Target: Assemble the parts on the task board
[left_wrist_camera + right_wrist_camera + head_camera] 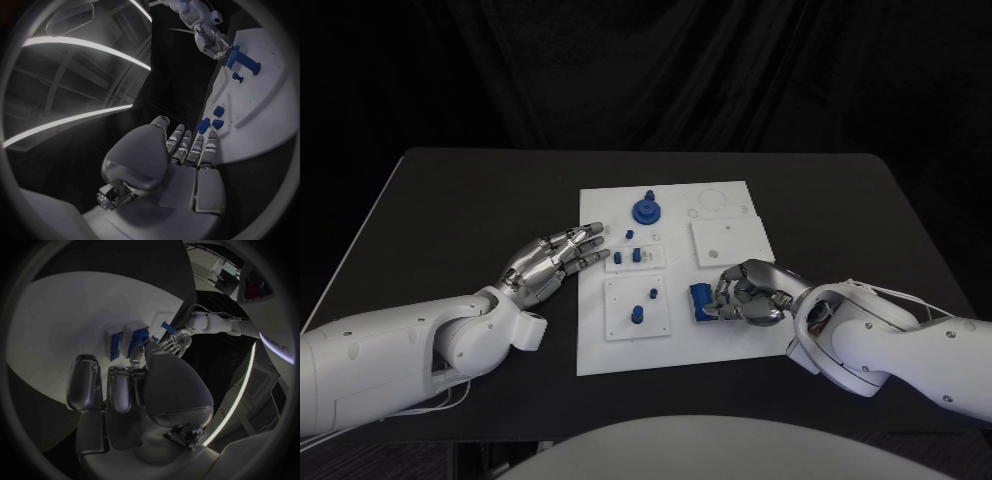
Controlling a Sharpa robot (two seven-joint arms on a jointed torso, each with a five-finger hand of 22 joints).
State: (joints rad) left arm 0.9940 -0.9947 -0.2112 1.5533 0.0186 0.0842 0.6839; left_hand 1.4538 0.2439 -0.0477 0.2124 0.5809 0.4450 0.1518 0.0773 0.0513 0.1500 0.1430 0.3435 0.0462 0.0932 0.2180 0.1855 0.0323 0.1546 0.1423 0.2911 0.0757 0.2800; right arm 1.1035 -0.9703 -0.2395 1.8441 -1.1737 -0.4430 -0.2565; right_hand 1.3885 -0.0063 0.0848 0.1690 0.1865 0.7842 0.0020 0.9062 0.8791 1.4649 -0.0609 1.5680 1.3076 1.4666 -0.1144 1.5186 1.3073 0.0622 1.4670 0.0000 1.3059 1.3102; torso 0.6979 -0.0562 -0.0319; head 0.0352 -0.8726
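Observation:
The white task board (733,335) lies mid-table. My right hand (753,293) curls over its right part and touches a blue block (700,300) that stands on the board; the right wrist view shows the block (139,342) just past the thumb and fingertips (119,385). My left hand (557,258) lies flat and open at the board's left edge, its fingertips close to several small blue pegs (633,256). The left wrist view shows that hand (181,155) holding nothing, with the pegs (203,125) just past its fingertips. A blue round part (646,210) stands at the board's far side.
Two more blue pieces (643,305) stand in the near-left plate of the board. A square white plate (730,240) sits on the board's right, behind my right hand. The black table (459,200) runs on beyond the board on both sides.

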